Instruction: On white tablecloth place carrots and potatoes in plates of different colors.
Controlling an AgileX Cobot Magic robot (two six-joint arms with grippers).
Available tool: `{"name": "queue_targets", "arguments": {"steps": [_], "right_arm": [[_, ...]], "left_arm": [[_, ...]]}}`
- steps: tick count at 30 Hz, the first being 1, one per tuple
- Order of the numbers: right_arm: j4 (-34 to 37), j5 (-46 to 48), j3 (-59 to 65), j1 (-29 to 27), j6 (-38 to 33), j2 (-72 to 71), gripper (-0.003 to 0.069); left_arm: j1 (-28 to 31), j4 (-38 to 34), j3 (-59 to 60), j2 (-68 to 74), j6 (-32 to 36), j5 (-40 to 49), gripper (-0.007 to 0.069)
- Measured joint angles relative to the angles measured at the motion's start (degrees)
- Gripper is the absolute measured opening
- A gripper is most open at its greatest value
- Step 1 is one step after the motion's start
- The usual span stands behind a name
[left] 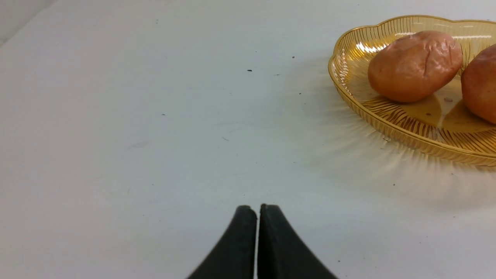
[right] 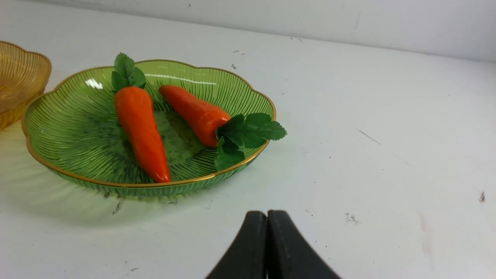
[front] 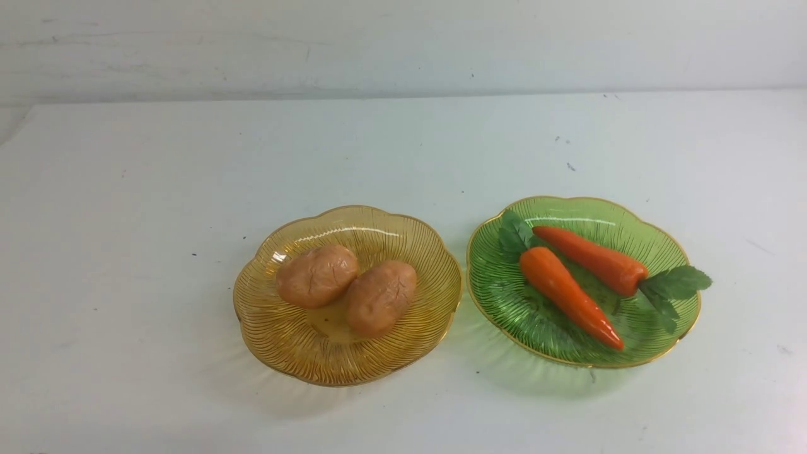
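Potatoes point(front: 347, 289) sit together in my amber plate point(front: 277, 340) and carrots point(front: 577, 277) in the green plate point(front: 498, 296), sorted by colour, so my left gripper point(left: 257, 211) and right gripper point(right: 266, 217) rest pressed together, empty.

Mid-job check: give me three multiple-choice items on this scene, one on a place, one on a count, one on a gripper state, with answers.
1. Where do the carrots lie?
A. Green plate
B. Amber plate
C. On the cloth

2. How many potatoes are in the amber plate?
A. One
B. Two
C. Three

3. How does the left gripper stand?
A. Open
B. Shut on a potato
C. Shut, empty

Answers:
1 A, both carrots rest inside the green plate.
2 B, two potatoes sit side by side.
3 C, its fingertips meet with nothing between.
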Motion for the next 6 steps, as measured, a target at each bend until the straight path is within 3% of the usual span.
{"name": "queue_targets", "arguments": {"steps": [6], "right_arm": [[0.0, 0.0, 0.0, 0.0, 0.0, 0.0, -0.0015]], "left_arm": [[0.0, 0.0, 0.0, 0.0, 0.26, 0.0, -0.0003]]}}
